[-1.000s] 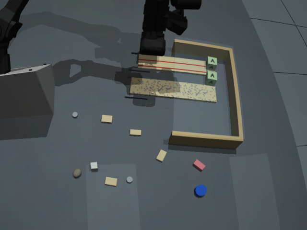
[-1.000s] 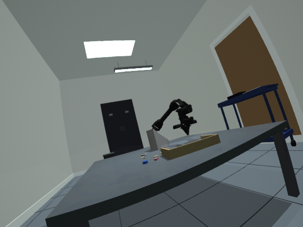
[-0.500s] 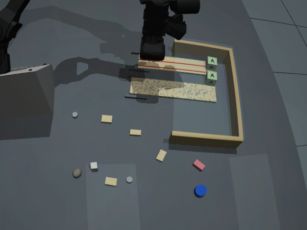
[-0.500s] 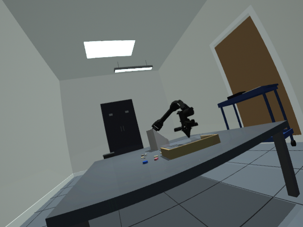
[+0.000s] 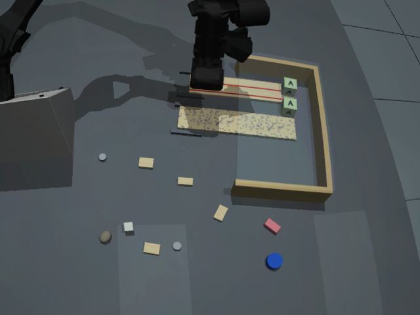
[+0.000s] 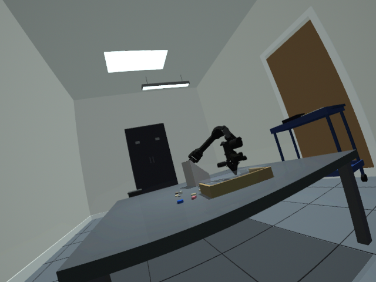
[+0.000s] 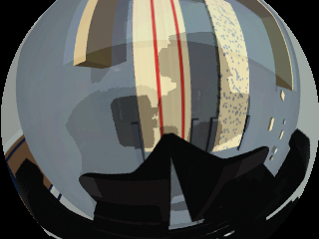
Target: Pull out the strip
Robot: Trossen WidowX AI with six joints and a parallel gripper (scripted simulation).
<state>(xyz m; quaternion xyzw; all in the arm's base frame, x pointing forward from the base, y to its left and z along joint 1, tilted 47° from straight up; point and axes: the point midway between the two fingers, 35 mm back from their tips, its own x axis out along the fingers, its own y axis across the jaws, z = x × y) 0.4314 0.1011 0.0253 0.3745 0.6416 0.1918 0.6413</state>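
Observation:
My gripper [image 5: 207, 84] [image 6: 235, 173] [image 7: 167, 137] is shut and empty, pointing down over the near end of the striped strip [image 5: 252, 89] [image 7: 169, 65]. The top and exterior views do not show whether the tips touch it. This pale strip has two red lines. A speckled strip [image 5: 257, 125] [image 7: 232, 65] lies beside it. Two green cubes marked A are at the strips' far ends: one cube [image 5: 290, 83] at the striped strip's end, the other cube [image 5: 289, 104] between the two strips' lines. How each cube is supported is unclear. Neither cube shows in the wrist view.
A wooden wall [image 5: 322, 128] [image 6: 239, 183] encloses the far ends on three sides. Thin dark bars [image 5: 186, 133] [image 7: 211, 133] flank the near ends. Several small blocks, a red block [image 5: 272, 226] and a blue disc [image 5: 274, 260] lie outside. A grey wedge-shaped block [image 5: 33, 128] stands left.

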